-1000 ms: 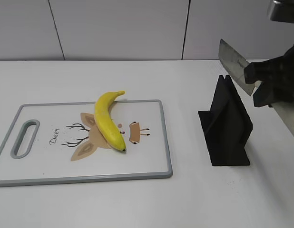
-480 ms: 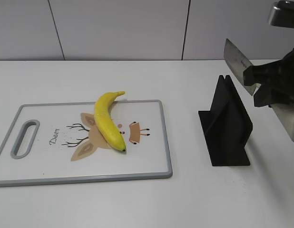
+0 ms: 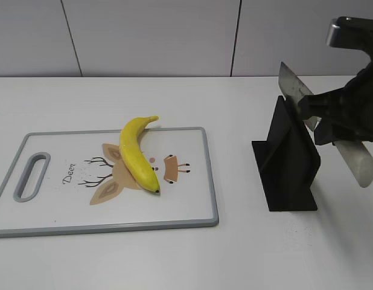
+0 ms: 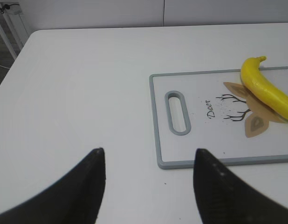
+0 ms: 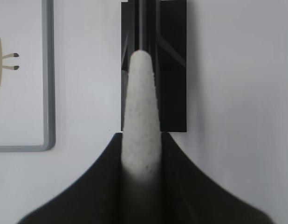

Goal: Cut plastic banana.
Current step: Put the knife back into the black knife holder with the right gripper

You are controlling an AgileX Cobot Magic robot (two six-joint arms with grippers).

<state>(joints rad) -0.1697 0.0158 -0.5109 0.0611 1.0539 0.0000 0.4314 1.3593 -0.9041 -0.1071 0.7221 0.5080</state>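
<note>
Exterior view: the plastic banana [image 3: 137, 154] lies on the cutting board [image 3: 192, 208] on the white worktop [image 3: 247, 248], well apart from the right gripper [image 3: 334, 118], whose jaws are clamped on a knife [image 3: 355, 160] — blade tilted over the black knife stand [image 3: 289, 163]. Left wrist view: the left gripper [image 4: 148, 161] hovers above bare worktop beside the board's handle end, jaws apart. Right wrist view: the pale knife handle sits between the closed jaws, directly above the stand's slot.

the plastic banana [image 3: 137, 154] is glossy yellow with a dark tip. the cutting board [image 3: 192, 205] is white, grey-rimmed, printed with a tan deer. the knife stand [image 3: 287, 160] is black.
</note>
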